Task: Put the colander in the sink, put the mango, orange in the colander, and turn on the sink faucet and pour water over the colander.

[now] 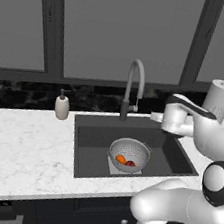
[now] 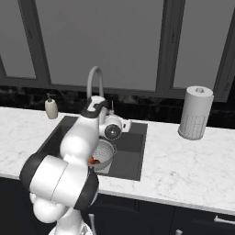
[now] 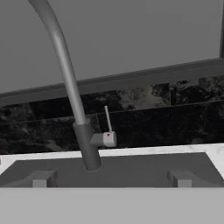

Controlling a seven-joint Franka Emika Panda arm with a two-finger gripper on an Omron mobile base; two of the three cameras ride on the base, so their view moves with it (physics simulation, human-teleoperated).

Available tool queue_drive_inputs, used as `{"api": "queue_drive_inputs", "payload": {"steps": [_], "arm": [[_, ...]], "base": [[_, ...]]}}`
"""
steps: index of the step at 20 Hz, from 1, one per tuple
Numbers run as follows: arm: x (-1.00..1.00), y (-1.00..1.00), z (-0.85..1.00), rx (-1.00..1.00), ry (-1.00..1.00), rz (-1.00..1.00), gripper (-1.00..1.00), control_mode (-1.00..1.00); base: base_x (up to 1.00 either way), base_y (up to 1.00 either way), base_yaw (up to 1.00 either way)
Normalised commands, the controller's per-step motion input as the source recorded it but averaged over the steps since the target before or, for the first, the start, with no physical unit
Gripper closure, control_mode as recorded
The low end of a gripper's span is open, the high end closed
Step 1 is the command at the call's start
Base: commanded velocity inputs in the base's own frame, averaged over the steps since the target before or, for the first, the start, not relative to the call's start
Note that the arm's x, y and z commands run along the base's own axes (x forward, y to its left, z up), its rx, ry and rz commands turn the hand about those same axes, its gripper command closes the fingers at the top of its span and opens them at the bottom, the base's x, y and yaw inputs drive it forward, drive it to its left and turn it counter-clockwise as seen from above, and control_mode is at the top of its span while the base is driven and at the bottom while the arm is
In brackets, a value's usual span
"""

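The silvery perforated colander stands in the dark grey sink, on the lighter square at its bottom. Inside it lie the bright orange and, just to its right, the dark red mango. At the sink's back edge rises the grey gooseneck sink faucet. No water runs from its spout. My gripper hovers over the rear of the basin, right of the faucet base. It is open and empty. In the hand view it faces the sink faucet and its small side lever.
A beige soap dispenser stands on the white marble counter left of the sink. A paper towel roll stands on the counter to the right. Dark backsplash and windows close off the back.
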Motion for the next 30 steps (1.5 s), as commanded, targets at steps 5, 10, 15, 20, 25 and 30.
{"api": "queue_drive_inputs", "payload": {"steps": [5,10,15,20,25,30], "arm": [[0.34,0.00,-0.01,0.01,-0.08,-0.04,-1.00,-1.00],[0.23,0.04,-0.19,0.00,-0.04,0.00,-1.00,-1.00],[0.15,0.07,-0.38,0.00,-0.01,0.00,-1.00,-1.00],[0.22,0.02,-0.09,0.00,-0.03,0.00,-1.00,-1.00],[0.27,0.00,0.02,0.01,-0.01,0.00,-1.00,-1.00],[0.31,0.00,0.07,0.03,-0.03,0.00,-1.00,-1.00]], "base": [[0.00,0.00,0.00],[0.00,0.00,0.00],[0.00,0.00,0.00],[0.00,0.00,0.00],[0.00,0.00,0.00],[0.00,0.00,0.00]]}}
